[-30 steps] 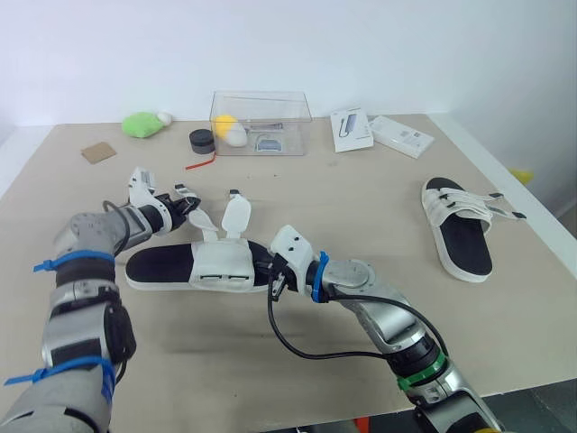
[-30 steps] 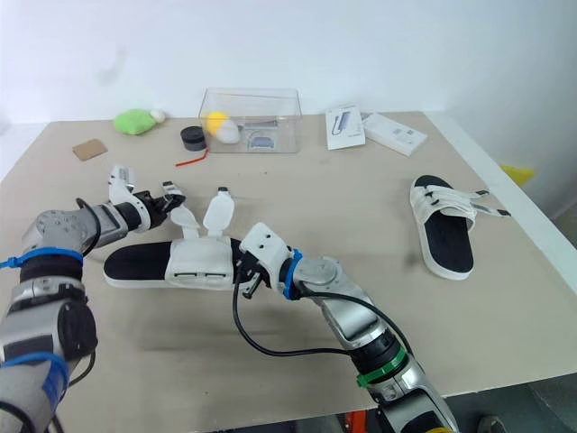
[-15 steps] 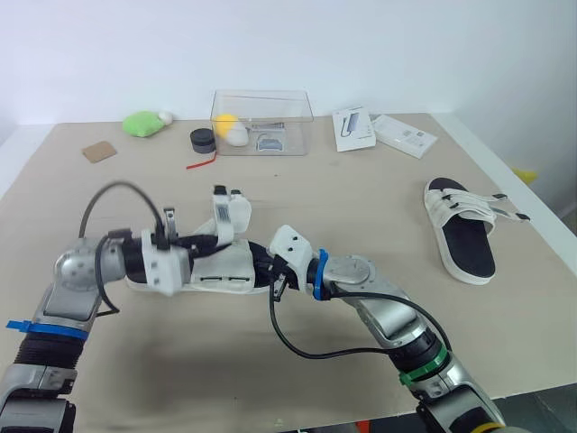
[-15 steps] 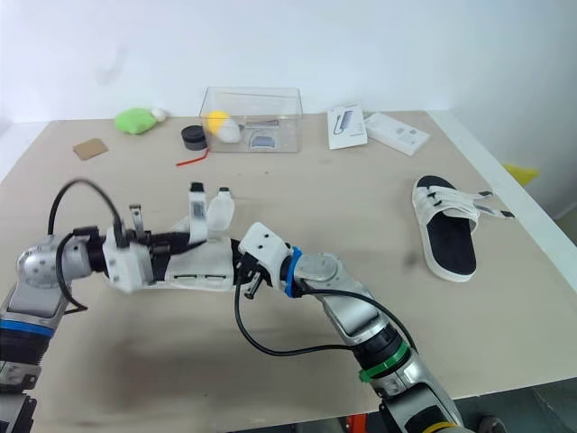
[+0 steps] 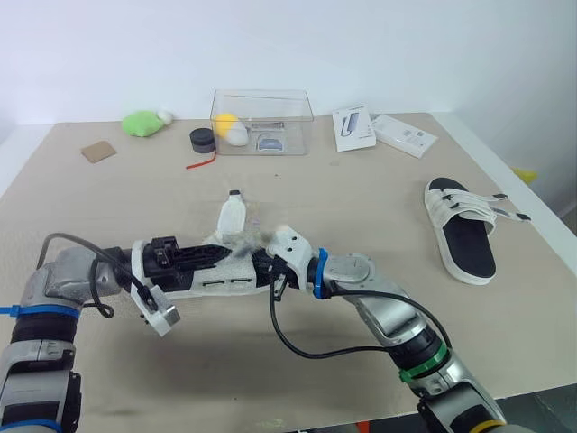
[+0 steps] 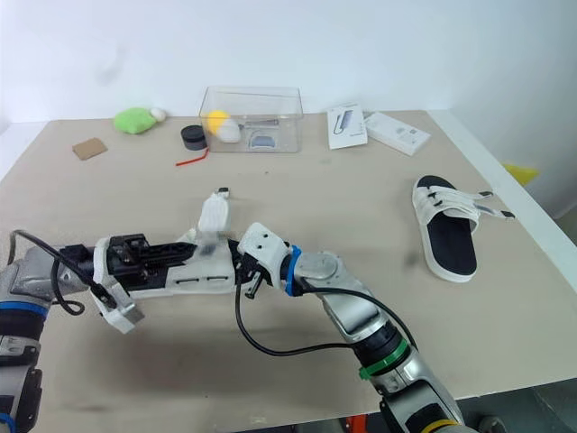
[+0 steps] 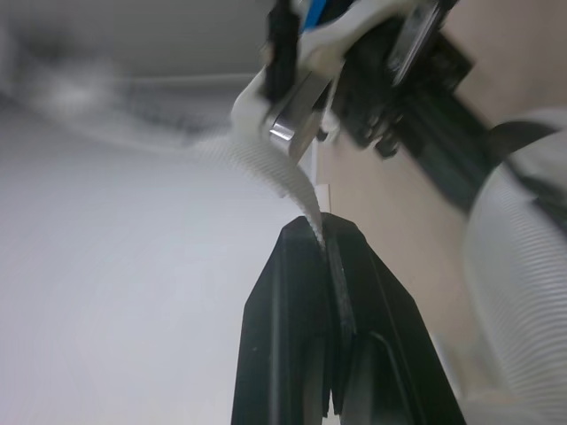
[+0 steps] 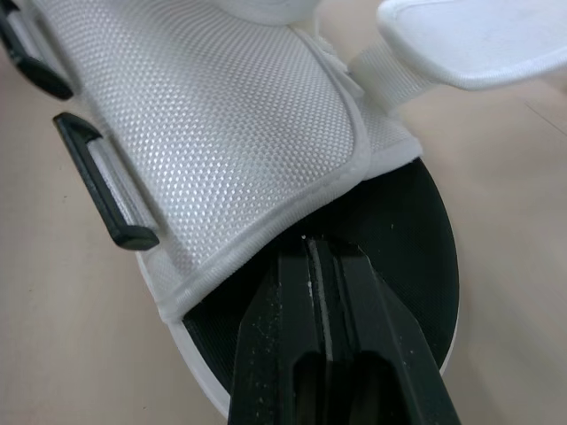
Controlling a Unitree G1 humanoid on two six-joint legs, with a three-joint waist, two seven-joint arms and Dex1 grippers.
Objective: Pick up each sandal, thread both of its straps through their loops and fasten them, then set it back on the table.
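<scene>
The near sandal [image 5: 215,280], white upper on a black footbed, lies at mid table. Along its top lies my left gripper [image 5: 236,253], reaching in from the left; in the left wrist view it is shut on a white woven strap [image 7: 292,190]. The other strap [image 5: 232,215] stands upright. My right gripper [image 5: 263,266] is shut on the sandal's end, pinching the black footbed [image 8: 399,239] beside the white upper [image 8: 221,124]. Black loops [image 8: 97,181] line the upper's side. A second sandal [image 5: 460,225] lies at the right.
A clear box [image 5: 261,122] with small items stands at the back, with a black roll [image 5: 201,140], a red tie [image 5: 200,163] and a green toy [image 5: 142,124] to its left. Two white packets [image 5: 352,128] [image 5: 402,135] lie back right, a brown card [image 5: 98,152] back left.
My left arm swung from behind the sandal round to its left end and reached along it; it now grips one strap, which has come down from upright. The right gripper kept its hold.
</scene>
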